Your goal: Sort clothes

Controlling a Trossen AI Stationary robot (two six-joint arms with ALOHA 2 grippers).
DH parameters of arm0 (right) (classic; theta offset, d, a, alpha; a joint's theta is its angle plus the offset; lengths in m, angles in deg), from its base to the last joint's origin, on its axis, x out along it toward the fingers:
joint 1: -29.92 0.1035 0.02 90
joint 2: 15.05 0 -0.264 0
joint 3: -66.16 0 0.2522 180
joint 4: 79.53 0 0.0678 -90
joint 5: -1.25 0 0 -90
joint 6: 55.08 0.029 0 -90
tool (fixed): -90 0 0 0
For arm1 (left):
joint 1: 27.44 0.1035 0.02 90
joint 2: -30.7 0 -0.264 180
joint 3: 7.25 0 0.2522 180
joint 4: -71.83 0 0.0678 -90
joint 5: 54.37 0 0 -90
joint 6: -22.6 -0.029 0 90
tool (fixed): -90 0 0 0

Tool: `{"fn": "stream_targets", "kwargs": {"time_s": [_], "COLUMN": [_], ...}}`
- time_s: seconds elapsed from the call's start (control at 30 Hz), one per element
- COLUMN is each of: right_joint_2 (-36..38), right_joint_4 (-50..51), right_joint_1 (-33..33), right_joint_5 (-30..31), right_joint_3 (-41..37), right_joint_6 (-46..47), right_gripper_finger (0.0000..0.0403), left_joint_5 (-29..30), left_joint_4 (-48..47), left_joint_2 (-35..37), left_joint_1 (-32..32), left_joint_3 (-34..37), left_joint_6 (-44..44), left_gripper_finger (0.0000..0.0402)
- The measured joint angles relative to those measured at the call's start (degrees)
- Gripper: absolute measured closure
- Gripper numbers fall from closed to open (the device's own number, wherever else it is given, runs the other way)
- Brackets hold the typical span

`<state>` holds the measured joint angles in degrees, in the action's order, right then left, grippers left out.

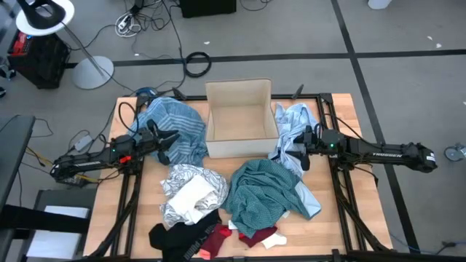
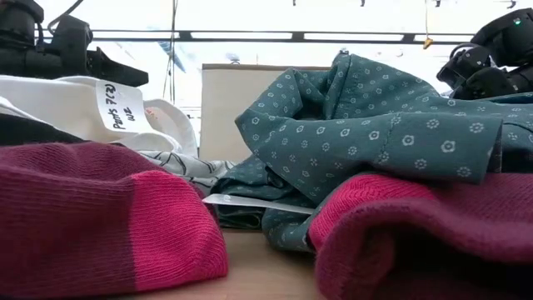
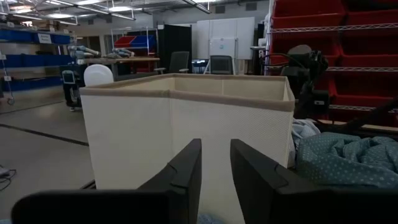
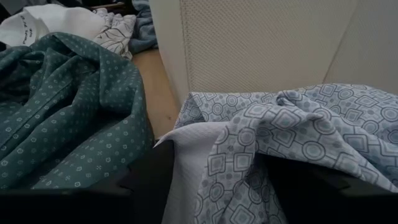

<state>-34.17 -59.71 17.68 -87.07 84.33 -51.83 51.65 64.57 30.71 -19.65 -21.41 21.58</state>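
Observation:
The clothes lie spread on the wooden table. A blue striped garment [image 1: 178,125] is at the far left and a pale blue patterned one [image 1: 290,125] at the far right. A teal one [image 1: 263,193] is in the middle, a silvery white one [image 1: 189,195] left of it. At the near edge lie a black one [image 1: 175,234] and red socks [image 1: 247,236]. My left gripper [image 3: 216,168] hovers over the striped garment with a narrow gap and nothing between its fingers. My right gripper [image 4: 217,180] stands wide open, a hump of the pale blue garment [image 4: 292,124] between its fingers. My right gripper comes slanting down from the table's right side, with the pale blue garment's folded hump [image 4: 205,155] lying on the table between its spread fingers. I cannot tell whether the fingers touch the cloth.
A tan cardboard box [image 1: 240,135], open at the top, stands at the table's far middle between the two grippers. Bare wood [image 1: 145,207] shows at the near left. Dark frame rails [image 1: 342,196] run along the table's sides. Cables and a lamp base [image 1: 93,71] lie on the floor beyond.

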Motion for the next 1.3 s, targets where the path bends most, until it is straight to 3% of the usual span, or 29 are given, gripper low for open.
{"fn": "stream_targets", "kwargs": {"time_s": [0.77,1.0,1.3], "right_joint_2": [0.01,-0.01,0.01], "right_joint_4": [0.01,0.0,0.02], "right_joint_1": [0.01,-0.01,0.0], "right_joint_5": [0.0,0.0,0.0], "right_joint_3": [-0.01,0.0,-0.02], "right_joint_6": [-0.01,-0.01,0.01], "right_gripper_finger": [0.0149,0.0149,0.0149], "left_joint_5": [-0.01,-0.19,-0.05], "left_joint_4": [0.89,3.23,9.62], "left_joint_2": [0.0,-0.02,0.0], "left_joint_1": [-0.02,-0.02,-0.02], "left_joint_3": [0.0,0.0,0.02], "left_joint_6": [0.29,10.35,10.45], "left_gripper_finger": [0.0312,0.0312,0.0312]}}
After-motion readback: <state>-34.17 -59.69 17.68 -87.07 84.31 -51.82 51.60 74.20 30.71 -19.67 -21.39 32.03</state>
